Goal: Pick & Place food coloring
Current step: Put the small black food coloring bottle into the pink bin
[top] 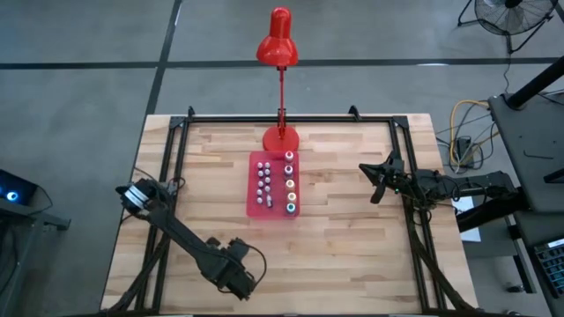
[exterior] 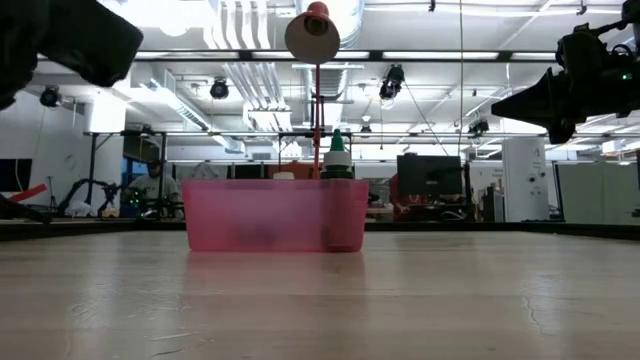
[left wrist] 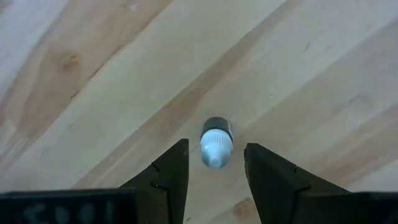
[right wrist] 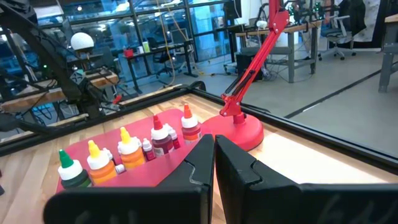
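Note:
A small whitish-capped food coloring bottle [left wrist: 216, 142] stands upright on the bare wood near the table's near edge. My left gripper [left wrist: 216, 148] hovers above it, open and pointing down, one finger on either side with a gap to each. In the high view the left gripper [top: 234, 278] hides this bottle. The other bottles stand in the red tray [top: 255, 208] at mid-table: five bigger ones with coloured caps [right wrist: 129, 147] in a row and smaller whitish-capped ones [top: 263, 183] beside them. My right gripper [right wrist: 214, 155] is shut and hangs in the air right of the tray [top: 368, 176].
A red desk lamp stands with its base [top: 280, 138] at the tray's far end and its head [top: 278, 40] reaching beyond the table. Black frame rails [top: 172, 167] run along the left, right and far sides. Bare wood lies on both sides of the tray.

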`<act>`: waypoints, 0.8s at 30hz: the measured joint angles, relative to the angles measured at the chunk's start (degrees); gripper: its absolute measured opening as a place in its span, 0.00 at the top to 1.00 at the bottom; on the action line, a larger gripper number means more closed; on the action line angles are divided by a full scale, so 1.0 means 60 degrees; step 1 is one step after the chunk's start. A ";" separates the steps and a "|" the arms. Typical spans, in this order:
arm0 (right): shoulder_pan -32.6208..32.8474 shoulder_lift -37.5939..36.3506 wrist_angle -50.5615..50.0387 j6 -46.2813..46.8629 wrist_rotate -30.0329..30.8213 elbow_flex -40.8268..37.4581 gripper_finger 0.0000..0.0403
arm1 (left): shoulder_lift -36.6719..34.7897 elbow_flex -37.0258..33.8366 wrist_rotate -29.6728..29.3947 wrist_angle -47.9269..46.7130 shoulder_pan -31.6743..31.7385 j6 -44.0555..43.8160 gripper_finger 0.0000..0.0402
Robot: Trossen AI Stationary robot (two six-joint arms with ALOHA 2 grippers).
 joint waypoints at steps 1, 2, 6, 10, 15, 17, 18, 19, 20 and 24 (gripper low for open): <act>0.0000 0.0000 0.0002 0.0000 0.0000 0.0001 0.98 | 0.0082 0.0000 -0.0007 0.0037 -0.0004 0.0055 0.68; 0.0000 0.0000 -0.0001 0.0000 0.0001 0.0000 0.98 | 0.0179 0.0000 -0.0009 0.0095 -0.0007 0.0132 0.68; -0.0004 0.0000 0.0001 0.0000 0.0001 0.0001 0.98 | 0.0441 0.0004 -0.0016 0.0259 0.0004 0.0339 0.68; -0.0004 0.0000 -0.0001 0.0000 0.0000 -0.0001 0.98 | 0.0496 0.0015 -0.0076 0.0531 0.0004 0.0477 0.72; -0.0004 0.0004 0.0002 0.0000 0.0004 -0.0003 0.98 | 0.0480 0.0015 -0.0099 0.0539 0.0004 0.0482 0.85; -0.0004 0.0004 -0.0001 0.0000 0.0001 -0.0003 0.98 | 0.0458 0.0015 -0.0098 0.0538 0.0004 0.0492 0.89; -0.0004 0.0004 -0.0002 0.0000 0.0002 0.0000 0.98 | 0.0440 0.0015 -0.0099 0.0537 0.0004 0.0538 0.90; -0.0004 0.0004 0.0000 0.0000 0.0001 0.0001 0.98 | 0.0418 0.0016 -0.0095 0.0533 0.0008 0.0633 0.90; -0.0004 0.0004 0.0000 0.0000 0.0001 0.0001 0.98 | 0.0403 0.0050 -0.0092 0.0488 0.0020 0.0696 0.90; -0.0004 0.0004 -0.0002 0.0000 0.0004 0.0001 0.98 | 0.0107 0.0353 -0.0065 -0.0083 0.0192 0.1153 0.90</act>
